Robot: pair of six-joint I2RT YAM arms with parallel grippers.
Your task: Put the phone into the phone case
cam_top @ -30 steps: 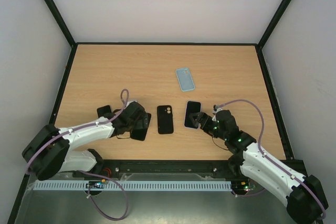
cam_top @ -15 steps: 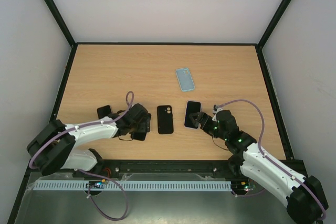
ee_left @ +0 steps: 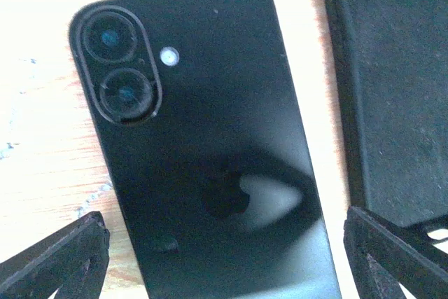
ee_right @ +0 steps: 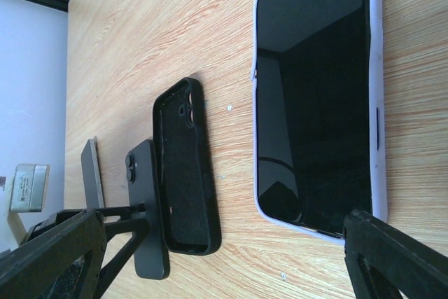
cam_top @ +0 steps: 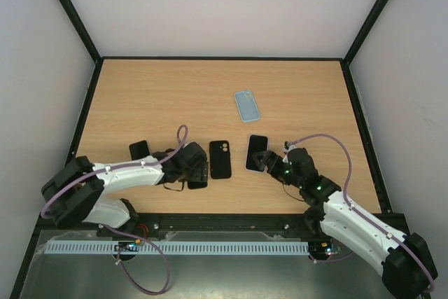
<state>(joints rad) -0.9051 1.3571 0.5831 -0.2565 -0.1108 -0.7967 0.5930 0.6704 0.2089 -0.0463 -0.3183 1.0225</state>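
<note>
Black phone (ee_left: 210,173) lies face-down on the counter (cam_top: 175,89) beside the black case (ee_left: 392,89), between the spread left jaws; right jaws open.

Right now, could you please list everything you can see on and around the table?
table: one, light wood, black-edged, white walls around it.
light blue case: one, far centre-right, apart from everything else.
pale-rimmed phone: one, black screen up, just ahead of the right tool.
black case: one, open side up, near centre.
black phone: one, back up with two lenses showing, just left of the black case.
dark slab: one, dark grey, near left; what it is I cannot tell.
cables: two, lilac, one along each arm.
left tool: open, fingers either side of the black phone.
right tool: open, holding nothing.
</note>
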